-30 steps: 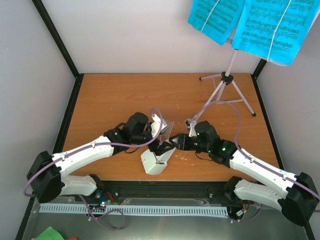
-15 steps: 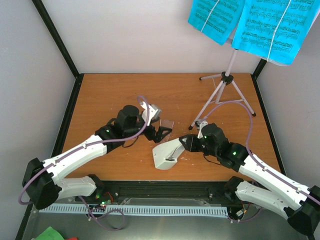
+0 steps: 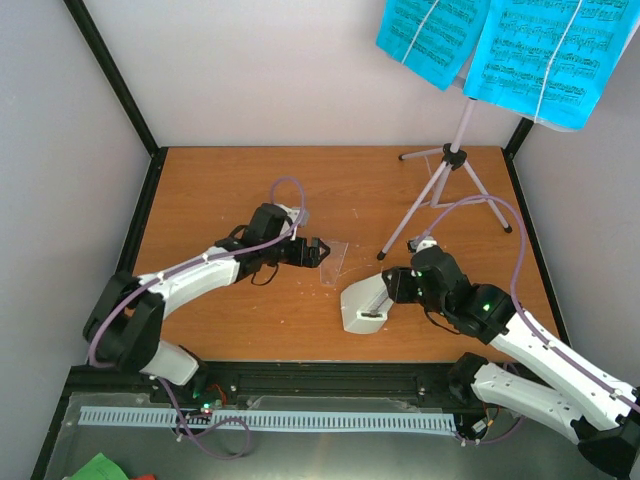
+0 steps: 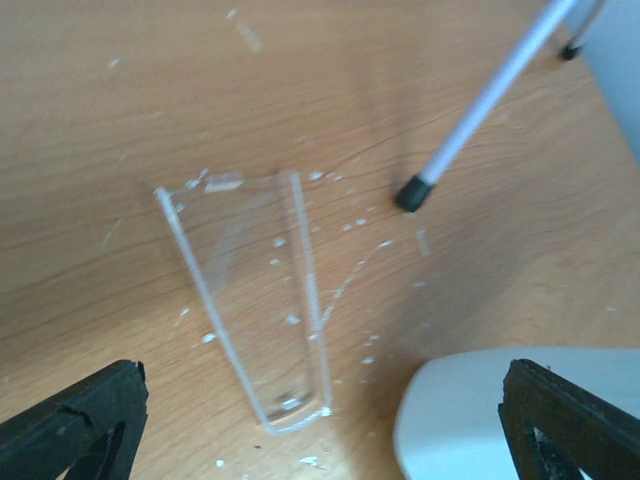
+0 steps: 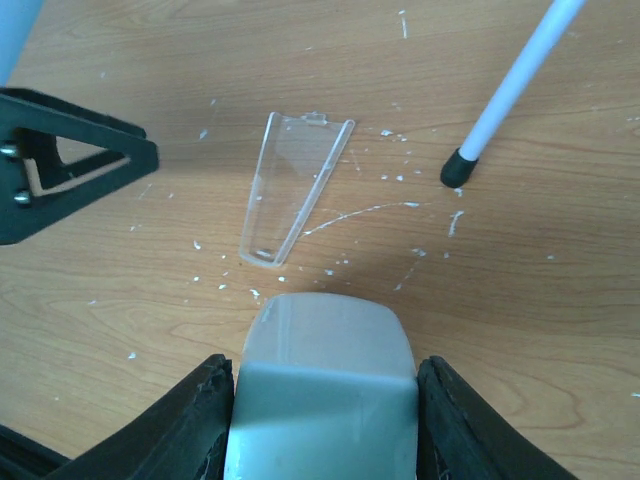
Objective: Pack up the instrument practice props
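Wooden table (image 3: pixel 220 200): white metronome (image 3: pixel 360 308) clamped in right claw (image 5: pixel 326 410); clear tapered cover (image 4: pixel 255 310) lying flat nearby (left claw (image 4: pixel 320 420) wide).

Orange-brown wood worktop (image 3: pixel 220 190), scuffed with white flecks. Pale grey walls (image 3: pixel 260 70) on three sides. Black frame posts (image 3: pixel 110 75) at rear corners. Pale blue-grey slotted cable duct (image 3: pixel 300 420) along near edge. Soft, even light.

White metronome (image 3: pixel 365 305); its cover (image 4: pixel 250 300) is clear. Cyan sheet-music pages (image 3: pixel 545 55) carry black staves. Pale lilac music stand (image 3: pixel 420 205), black-tipped feet. Orange-brown wood-grain table (image 3: pixel 220 190), flecked white.
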### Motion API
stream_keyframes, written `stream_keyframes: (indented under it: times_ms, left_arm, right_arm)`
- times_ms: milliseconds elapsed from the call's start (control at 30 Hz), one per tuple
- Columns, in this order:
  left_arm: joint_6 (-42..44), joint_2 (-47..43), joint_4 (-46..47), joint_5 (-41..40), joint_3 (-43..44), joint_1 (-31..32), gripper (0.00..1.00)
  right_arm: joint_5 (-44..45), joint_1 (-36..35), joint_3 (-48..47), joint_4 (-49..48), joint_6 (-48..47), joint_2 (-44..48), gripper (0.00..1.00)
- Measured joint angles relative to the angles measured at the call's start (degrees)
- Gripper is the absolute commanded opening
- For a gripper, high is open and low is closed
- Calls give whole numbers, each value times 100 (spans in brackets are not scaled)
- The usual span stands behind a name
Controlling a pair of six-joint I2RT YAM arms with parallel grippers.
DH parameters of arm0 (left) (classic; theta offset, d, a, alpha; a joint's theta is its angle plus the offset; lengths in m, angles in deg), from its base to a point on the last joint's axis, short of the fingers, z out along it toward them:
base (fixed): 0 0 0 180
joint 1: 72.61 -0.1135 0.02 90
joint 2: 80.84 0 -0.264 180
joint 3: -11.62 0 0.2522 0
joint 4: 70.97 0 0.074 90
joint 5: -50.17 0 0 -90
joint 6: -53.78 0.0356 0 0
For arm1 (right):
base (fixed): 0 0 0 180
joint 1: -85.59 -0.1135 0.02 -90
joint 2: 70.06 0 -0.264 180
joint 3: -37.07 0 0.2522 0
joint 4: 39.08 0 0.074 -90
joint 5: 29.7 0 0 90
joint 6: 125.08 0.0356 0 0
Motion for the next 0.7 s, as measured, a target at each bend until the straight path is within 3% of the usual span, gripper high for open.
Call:
stream_keyframes:
  times_ms: [467, 700]
  left_arm:
    - [-234, 1281, -74, -400, 219, -26, 59]
    - [-214, 1698, 2, -389, 332, -4, 57]
  right_arm:
    - [310, 0, -111, 210, -153, -24, 30]
    - [442, 0, -186, 254, -219, -68, 30]
